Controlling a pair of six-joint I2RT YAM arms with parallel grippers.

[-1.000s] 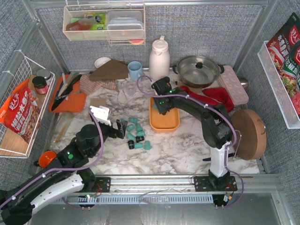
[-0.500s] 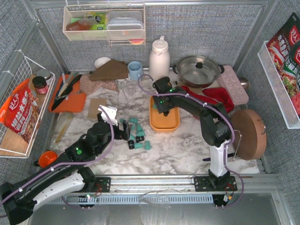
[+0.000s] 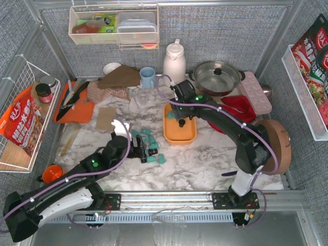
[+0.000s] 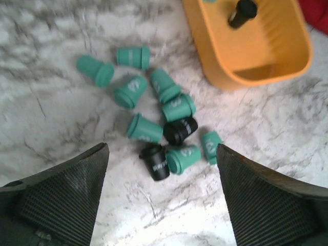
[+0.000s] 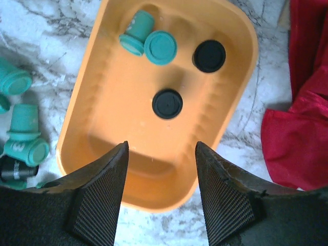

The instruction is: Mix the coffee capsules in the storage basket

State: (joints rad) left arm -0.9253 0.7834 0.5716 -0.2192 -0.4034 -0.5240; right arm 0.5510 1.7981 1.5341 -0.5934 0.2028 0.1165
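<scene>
Top external view recorded a white-and-grey marbled table (image 3: 205, 154) enclosed by grey textured walls on a metal frame, with a clear shelf (image 3: 77, 15) on the rear wall and a white wire rack (image 3: 15, 77) at the left. A white thermos (image 3: 174, 64), blue mug (image 3: 147, 77), lidded pot (image 3: 216, 77), pink egg tray (image 3: 255, 92) and red cloth (image 3: 238, 105) lined the far side. The storage basket (image 3: 180, 137) sat near the table's centre. Right wrist view showed four coffee capsules (image 5: 160, 47) inside it, two teal and two black; the remainder lay loose on the marble just left of the basket. The right gripper (image 5: 161, 146) hung over the basket, fingers apart and holding nothing. The left gripper (image 4: 161, 148) hung over the loose cluster, fingers spread wide, empty.
</scene>
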